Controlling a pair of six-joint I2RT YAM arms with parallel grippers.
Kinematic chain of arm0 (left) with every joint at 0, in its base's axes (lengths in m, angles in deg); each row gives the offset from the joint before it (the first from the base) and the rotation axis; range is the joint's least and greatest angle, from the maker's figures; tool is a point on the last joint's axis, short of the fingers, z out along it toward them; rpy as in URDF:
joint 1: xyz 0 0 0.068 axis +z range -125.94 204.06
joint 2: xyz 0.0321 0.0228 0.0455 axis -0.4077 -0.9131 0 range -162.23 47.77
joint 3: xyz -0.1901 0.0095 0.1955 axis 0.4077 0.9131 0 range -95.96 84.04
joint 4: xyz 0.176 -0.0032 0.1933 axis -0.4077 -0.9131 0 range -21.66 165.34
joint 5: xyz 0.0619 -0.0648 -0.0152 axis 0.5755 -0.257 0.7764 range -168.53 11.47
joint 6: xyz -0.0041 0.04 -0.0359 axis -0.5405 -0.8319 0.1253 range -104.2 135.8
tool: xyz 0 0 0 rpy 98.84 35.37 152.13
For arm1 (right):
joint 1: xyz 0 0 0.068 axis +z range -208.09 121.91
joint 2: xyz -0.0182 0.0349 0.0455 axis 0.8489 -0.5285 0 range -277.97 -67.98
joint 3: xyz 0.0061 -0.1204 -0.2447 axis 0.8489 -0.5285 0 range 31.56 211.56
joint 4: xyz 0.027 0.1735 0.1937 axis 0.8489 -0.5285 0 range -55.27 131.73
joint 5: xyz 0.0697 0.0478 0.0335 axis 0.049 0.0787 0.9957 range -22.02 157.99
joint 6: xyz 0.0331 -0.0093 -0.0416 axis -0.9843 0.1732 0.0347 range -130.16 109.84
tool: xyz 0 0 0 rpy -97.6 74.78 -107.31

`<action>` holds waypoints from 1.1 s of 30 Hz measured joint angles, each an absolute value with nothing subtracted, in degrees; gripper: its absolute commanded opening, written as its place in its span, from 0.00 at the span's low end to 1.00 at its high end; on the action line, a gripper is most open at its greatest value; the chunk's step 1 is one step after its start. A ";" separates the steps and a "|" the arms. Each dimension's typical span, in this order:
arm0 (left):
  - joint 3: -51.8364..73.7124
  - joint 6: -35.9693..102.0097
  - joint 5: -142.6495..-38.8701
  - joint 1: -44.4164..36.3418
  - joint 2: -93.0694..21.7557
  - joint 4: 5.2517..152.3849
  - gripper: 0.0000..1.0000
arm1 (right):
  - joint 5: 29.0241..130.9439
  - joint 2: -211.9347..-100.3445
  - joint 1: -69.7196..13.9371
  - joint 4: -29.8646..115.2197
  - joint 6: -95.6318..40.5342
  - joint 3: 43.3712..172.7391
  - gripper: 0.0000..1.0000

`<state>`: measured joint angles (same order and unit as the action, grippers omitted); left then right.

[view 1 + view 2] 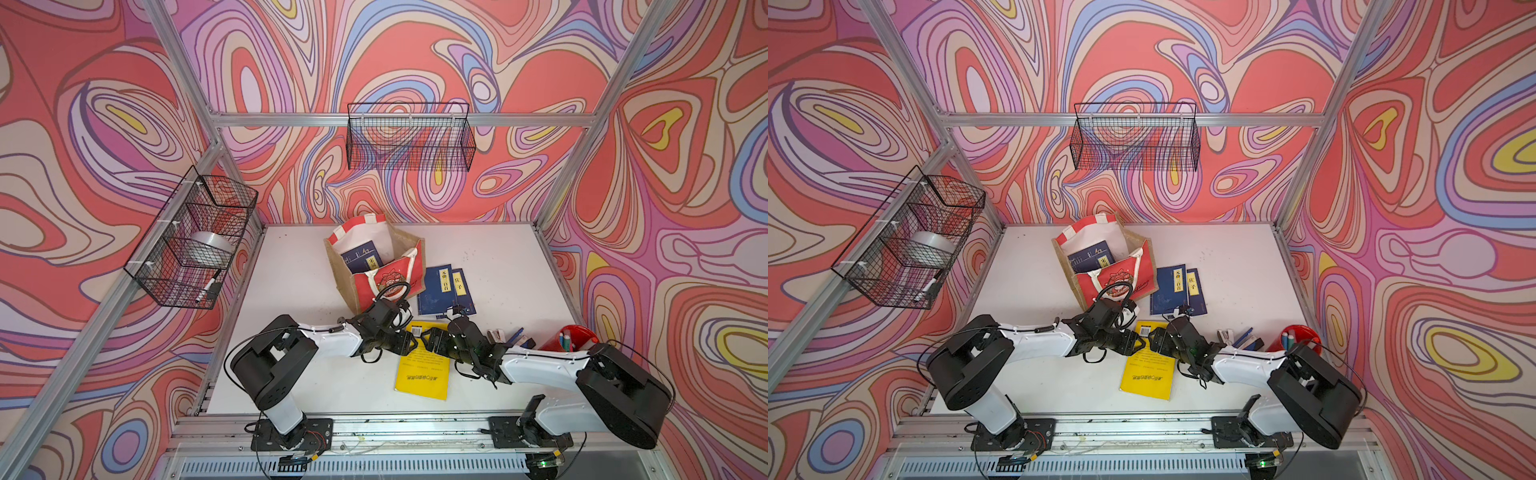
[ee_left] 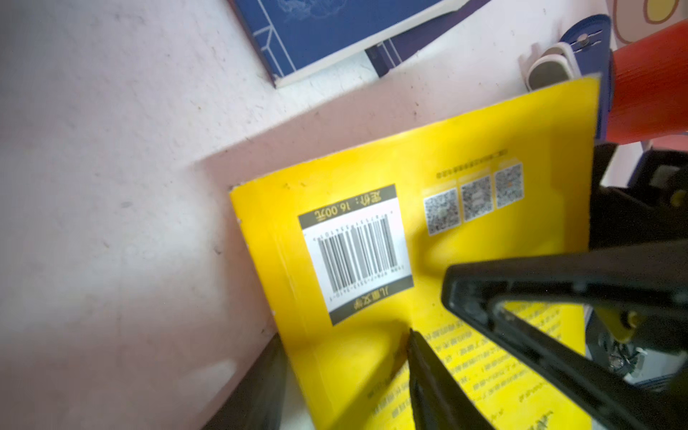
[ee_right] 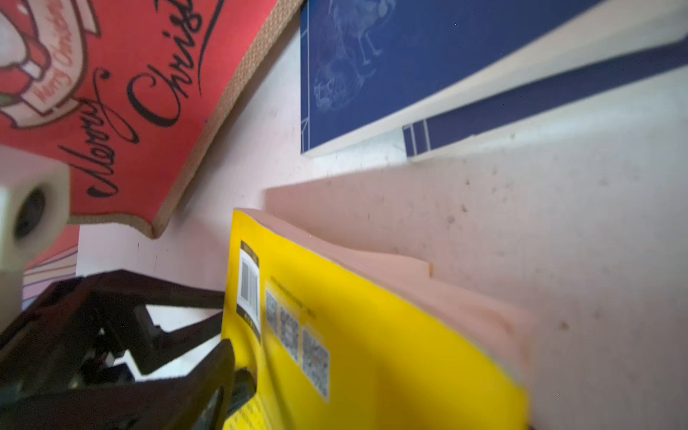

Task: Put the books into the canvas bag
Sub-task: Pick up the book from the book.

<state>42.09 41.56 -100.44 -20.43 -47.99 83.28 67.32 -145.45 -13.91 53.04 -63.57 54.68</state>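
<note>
The canvas bag (image 1: 409, 245) (image 1: 1142, 270) stands open at the table's middle back with two navy books (image 1: 361, 257) inside. Two more navy books (image 1: 436, 291) (image 3: 391, 67) lie overlapped to its right. The yellow book (image 1: 424, 374) (image 2: 484, 242) (image 3: 372, 353) lies in front, its far end raised. My left gripper (image 1: 413, 343) (image 2: 342, 346) is half open around that end's spine corner, one finger under and one denting the cover. My right gripper (image 1: 428, 337) faces it, open around the same end; one finger (image 3: 223, 372) rests by the cover, the other is hidden.
A red pen cup (image 1: 575, 336) and a white and grey stapler (image 1: 515, 336) sit close behind my right wrist. A black wire basket (image 1: 409, 141) hangs on the back wall. Another basket (image 1: 195, 245) on the left wall holds a tape roll and a marker.
</note>
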 measured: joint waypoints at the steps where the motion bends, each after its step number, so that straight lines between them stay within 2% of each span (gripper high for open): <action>1: 42.09 41.56 -100.97 -20.32 -48.10 83.46 0.54 | 68.45 -145.10 -13.91 52.58 -63.27 54.55 0.73; 4: 42.09 41.58 -101.97 -20.06 -48.39 84.00 0.54 | 71.32 -144.84 -13.93 51.20 -62.41 54.35 0.54; 6: 42.09 41.56 -102.15 -19.99 -48.56 84.26 0.55 | 73.20 -145.03 -13.93 50.63 -62.48 54.31 0.46; 12: 42.44 41.56 -102.80 -19.69 -48.41 84.81 0.58 | 75.41 -144.88 -13.82 49.74 -63.40 54.09 0.37; 22: 49.93 41.27 -108.75 -13.81 -40.63 84.90 0.81 | 76.24 -133.43 -14.30 43.62 -56.95 52.54 0.36; 28: 51.92 40.95 -116.22 -13.32 -39.40 88.20 0.83 | 78.12 -125.40 -14.63 44.45 -46.04 50.57 0.37; 33: 53.74 42.72 -124.22 -13.02 -41.04 97.95 0.80 | 79.69 -125.05 -14.67 45.82 -38.72 50.50 0.37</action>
